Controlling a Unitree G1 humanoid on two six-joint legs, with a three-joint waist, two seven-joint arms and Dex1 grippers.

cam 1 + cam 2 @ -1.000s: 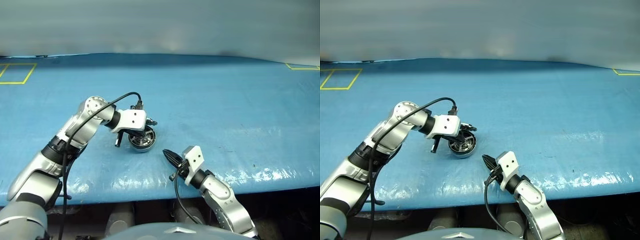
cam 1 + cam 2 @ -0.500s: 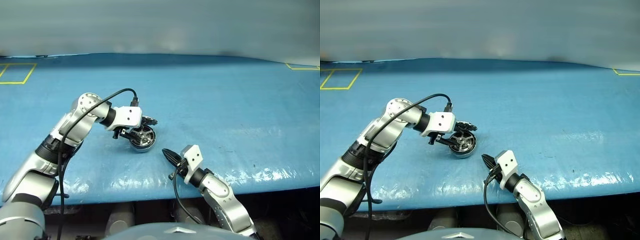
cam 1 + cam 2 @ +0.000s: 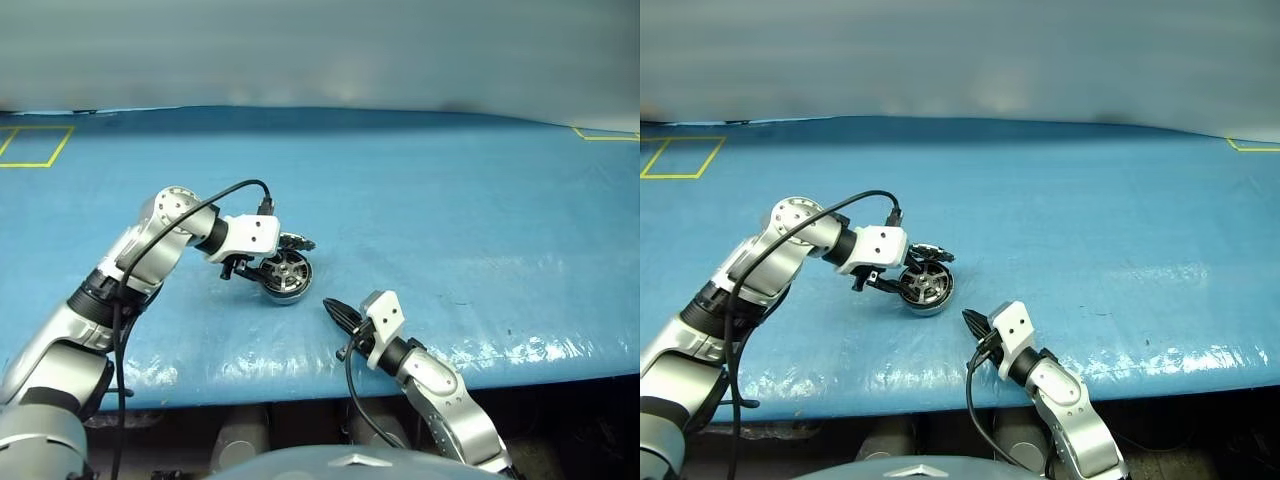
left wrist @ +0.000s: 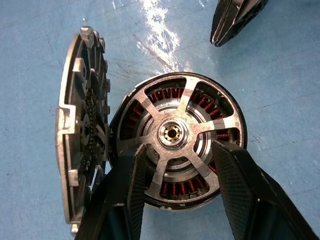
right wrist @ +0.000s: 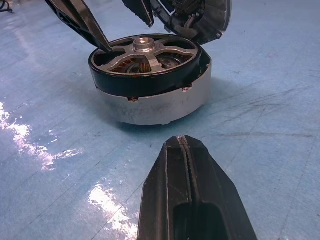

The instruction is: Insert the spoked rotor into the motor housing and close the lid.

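Two grippers near housing [image 5: 160, 102], rotor [image 4: 177, 145] seated, lid [image 4: 80, 130] upright

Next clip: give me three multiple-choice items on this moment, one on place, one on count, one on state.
1. Where is the silver-spoked, dark-rimmed rotor?
A. seated in the round grey metal motor housing
B. beside the housing on the table
C. in the right end effector

2. How many spokes does the rotor show?
A. three
B. six
C. eight

3. The round grey hinged lid is:
A. shut
B. standing open
C. detached

Key: 1 A, its rim sits in the housing top. 2 B, six silver arms leave the hub. 3 B, it stands on edge beside the housing.
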